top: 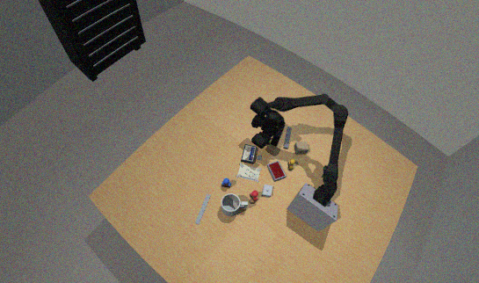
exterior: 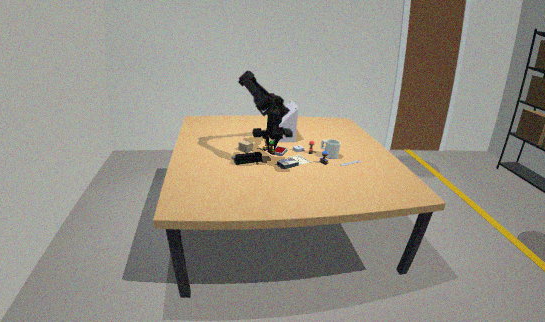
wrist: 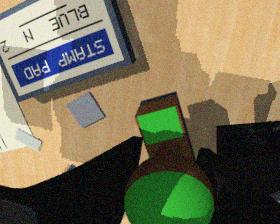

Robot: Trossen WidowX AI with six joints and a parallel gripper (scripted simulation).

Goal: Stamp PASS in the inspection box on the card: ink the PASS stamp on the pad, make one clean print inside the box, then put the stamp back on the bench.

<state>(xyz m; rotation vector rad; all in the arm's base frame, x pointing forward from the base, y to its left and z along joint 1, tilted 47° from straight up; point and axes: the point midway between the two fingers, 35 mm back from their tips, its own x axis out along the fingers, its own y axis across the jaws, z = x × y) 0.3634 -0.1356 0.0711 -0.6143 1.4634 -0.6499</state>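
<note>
Your gripper is clamped on the green-knobbed stamp, holding it above the bench. You're hovering just beside the blue stamp pad, not over it. The card lies past the pad, with the red pad beside it on the table.

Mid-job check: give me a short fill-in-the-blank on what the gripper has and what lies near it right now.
1. The gripper is shut on a stamp with a ____ knob.
2. The label on the stamp pad tin says its ink colour is ____.
3. In the top view, the open pad between the card and the yellow stamp is ____.
4. The red stamp stands beside the ____.

Missing words: green; blue; red; mug
</note>
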